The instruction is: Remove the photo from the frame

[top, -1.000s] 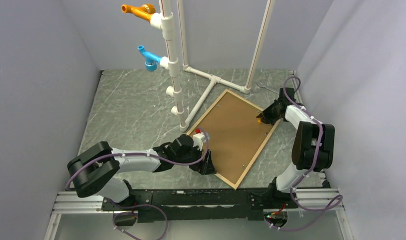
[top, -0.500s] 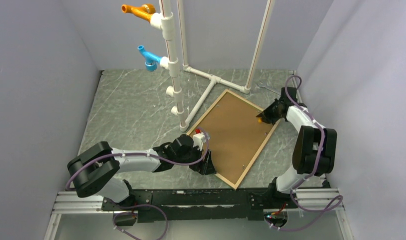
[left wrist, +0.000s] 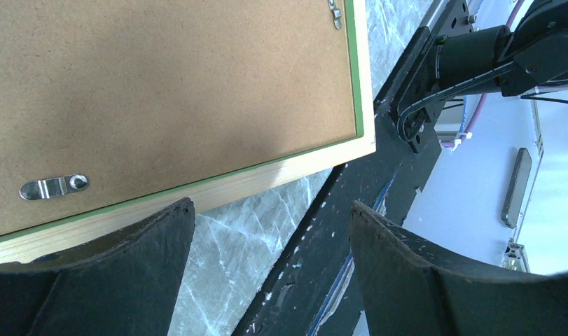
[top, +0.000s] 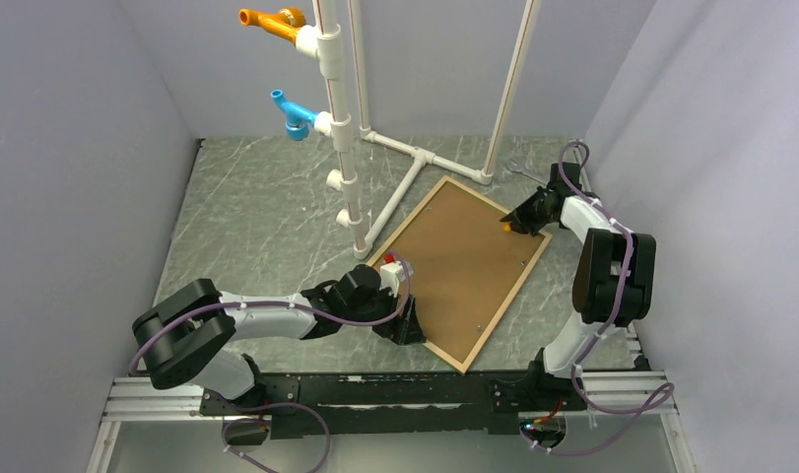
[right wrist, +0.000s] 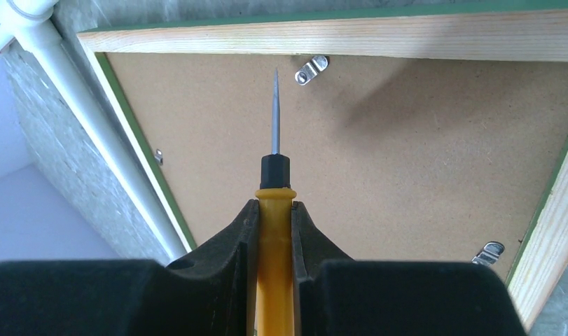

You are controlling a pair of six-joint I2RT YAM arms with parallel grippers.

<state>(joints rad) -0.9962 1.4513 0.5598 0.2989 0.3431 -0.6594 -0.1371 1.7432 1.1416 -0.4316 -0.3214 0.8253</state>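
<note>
The frame [top: 507,304] lies face down on the marble table, its pale wood back and green inner edge [left wrist: 267,178] up. A brown backing board [top: 464,266] fills it and hides the photo. My left gripper [top: 407,330] hovers open over the frame's near-left rail, and in the left wrist view the left gripper [left wrist: 270,210] has only table between its fingers. My right gripper [top: 513,225] is shut on a yellow-handled screwdriver [right wrist: 274,231]. The tool's blade points at a metal turn clip [right wrist: 311,70] by the far rail.
A white pipe stand [top: 395,187] rests against the frame's far-left side, with orange [top: 272,22] and blue [top: 292,113] fittings on its post. More clips [left wrist: 53,186] [right wrist: 488,253] hold the board. The black base rail [left wrist: 379,231] runs just beyond the frame's near corner.
My right gripper has carried the screwdriver a little further along the right rail toward the frame's far corner. The left arm and the frame have not moved.
</note>
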